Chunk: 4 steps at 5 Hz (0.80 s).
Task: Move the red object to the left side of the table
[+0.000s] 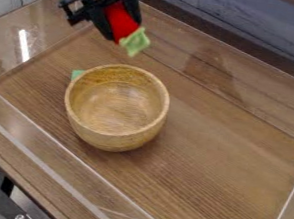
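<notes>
My black gripper (110, 16) is at the upper left of the camera view, above the table (224, 161), and is shut on the red object (120, 22). The small red toy fruit sits between the fingers, its light green leafy end (136, 43) hanging down to the lower right. It hangs in the air behind and a little left of the round wooden bowl (116, 106), clear of the bowl's rim.
The light wooden bowl stands left of the table's middle with a small green piece (79, 75) showing at its back-left edge. Low clear acrylic walls (23, 157) border the table, and a clear acrylic corner piece (84, 6) stands at the back left.
</notes>
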### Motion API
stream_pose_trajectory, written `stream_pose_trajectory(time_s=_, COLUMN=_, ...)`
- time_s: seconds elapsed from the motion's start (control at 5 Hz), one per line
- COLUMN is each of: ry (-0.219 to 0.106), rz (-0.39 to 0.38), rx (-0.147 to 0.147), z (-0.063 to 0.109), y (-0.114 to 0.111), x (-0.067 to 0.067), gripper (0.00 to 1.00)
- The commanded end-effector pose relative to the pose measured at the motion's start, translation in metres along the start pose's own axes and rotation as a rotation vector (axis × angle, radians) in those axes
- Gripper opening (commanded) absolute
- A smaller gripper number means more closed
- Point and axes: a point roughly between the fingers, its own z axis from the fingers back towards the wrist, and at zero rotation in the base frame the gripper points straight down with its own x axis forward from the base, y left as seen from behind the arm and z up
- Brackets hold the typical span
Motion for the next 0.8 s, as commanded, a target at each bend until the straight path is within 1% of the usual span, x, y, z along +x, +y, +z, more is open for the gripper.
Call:
stream_pose_trajectory(time_s=0.0, ry=-0.074, rz=0.025, rx=-0.021, z=0.013, y=-0.004, x=0.012, gripper=0.0)
stream_pose_trajectory(time_s=0.4, ry=-0.139, rz=0.088, rx=-0.01, z=0.003, y=0.012, x=0.021, gripper=0.0)
stream_pose_trajectory(time_s=0.6, ry=-0.189, rz=0.155, rx=-0.007, z=-0.003, y=0.011, x=0.023, gripper=0.0)
